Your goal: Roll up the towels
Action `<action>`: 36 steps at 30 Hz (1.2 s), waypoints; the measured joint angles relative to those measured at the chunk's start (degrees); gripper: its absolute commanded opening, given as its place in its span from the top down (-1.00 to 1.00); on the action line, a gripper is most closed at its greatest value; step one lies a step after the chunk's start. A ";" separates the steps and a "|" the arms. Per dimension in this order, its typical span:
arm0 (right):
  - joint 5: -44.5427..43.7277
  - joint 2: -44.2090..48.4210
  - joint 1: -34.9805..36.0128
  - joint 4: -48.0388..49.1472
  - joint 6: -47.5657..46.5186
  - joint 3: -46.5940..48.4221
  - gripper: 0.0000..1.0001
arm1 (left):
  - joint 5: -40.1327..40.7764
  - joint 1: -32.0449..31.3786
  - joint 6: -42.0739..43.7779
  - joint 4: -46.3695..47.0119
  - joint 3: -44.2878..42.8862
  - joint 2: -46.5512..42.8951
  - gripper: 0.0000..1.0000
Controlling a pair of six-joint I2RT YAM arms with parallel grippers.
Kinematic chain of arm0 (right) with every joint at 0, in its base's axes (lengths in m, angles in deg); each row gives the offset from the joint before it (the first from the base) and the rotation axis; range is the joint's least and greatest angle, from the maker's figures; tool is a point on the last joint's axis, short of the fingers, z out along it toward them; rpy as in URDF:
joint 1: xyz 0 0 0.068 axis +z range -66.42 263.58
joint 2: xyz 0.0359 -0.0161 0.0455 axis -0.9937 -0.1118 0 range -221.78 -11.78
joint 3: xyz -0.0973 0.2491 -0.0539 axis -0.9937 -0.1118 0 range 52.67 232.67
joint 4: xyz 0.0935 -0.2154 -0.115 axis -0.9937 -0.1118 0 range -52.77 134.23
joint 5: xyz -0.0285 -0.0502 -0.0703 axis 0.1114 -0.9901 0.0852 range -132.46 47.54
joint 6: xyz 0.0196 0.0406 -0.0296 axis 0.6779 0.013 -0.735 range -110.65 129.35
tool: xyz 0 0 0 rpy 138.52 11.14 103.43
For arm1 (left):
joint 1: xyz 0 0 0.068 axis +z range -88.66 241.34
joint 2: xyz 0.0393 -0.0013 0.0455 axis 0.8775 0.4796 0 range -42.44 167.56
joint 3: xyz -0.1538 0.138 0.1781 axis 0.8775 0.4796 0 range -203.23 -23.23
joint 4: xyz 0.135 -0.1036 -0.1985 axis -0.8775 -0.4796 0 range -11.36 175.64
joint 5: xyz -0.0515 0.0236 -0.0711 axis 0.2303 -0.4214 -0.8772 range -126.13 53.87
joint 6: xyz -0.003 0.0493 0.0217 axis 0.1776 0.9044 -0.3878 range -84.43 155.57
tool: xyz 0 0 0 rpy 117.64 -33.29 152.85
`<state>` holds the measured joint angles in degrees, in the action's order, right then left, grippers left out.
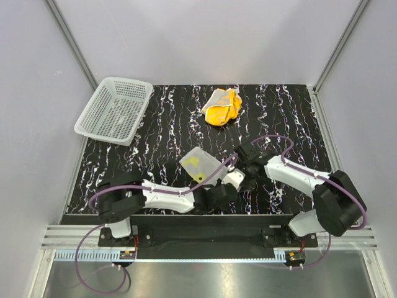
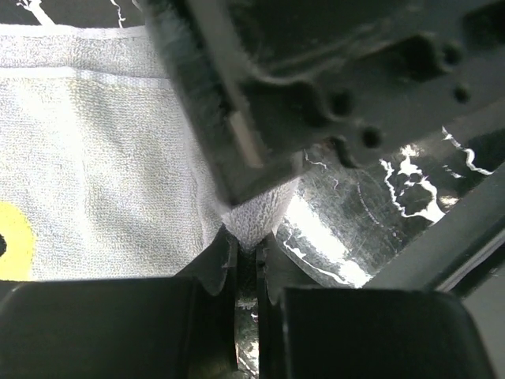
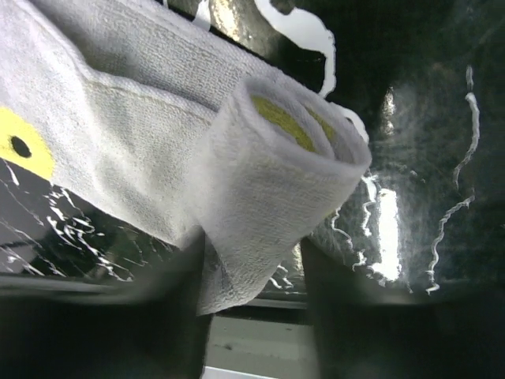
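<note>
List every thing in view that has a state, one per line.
pale yellow towel: one end rolled, rest unrolled.
orange towel: crumpled, unrolled.
mesh basket: upright, empty.
left pincer: shut on the pale yellow towel's edge.
right pincer: astride the rolled end; grip unclear.

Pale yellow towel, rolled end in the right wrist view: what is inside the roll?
The pale yellow towel shows a brighter yellow inner layer at the roll's open end. The outer wraps cover anything deeper in the core, so that cannot be seen.
</note>
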<state>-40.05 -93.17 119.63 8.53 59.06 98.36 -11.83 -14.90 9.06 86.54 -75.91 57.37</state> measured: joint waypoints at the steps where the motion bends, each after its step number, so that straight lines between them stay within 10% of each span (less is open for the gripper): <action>1: -0.33 0.00 0.00 -0.87 0.04 0.57 -0.38 | -0.61 0.31 -0.44 -0.17 0.02 -0.35 1.00; 10: -6.40 0.46 0.00 -6.73 -0.11 7.28 -0.99 | -7.96 4.70 -5.75 -0.31 3.34 -7.04 1.00; 23: -14.73 13.03 -5.75 -10.29 0.79 10.34 -0.99 | -19.78 10.86 -12.28 4.87 8.92 -8.37 1.00; 36: 3.41 26.51 -5.84 7.61 2.25 -11.47 -0.88 | -34.42 23.23 -26.75 15.23 17.94 -9.27 1.00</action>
<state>-36.64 -66.65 113.80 16.13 61.31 86.89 -46.26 8.33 -17.69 101.78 -57.97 48.11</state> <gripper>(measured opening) 0.947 0.061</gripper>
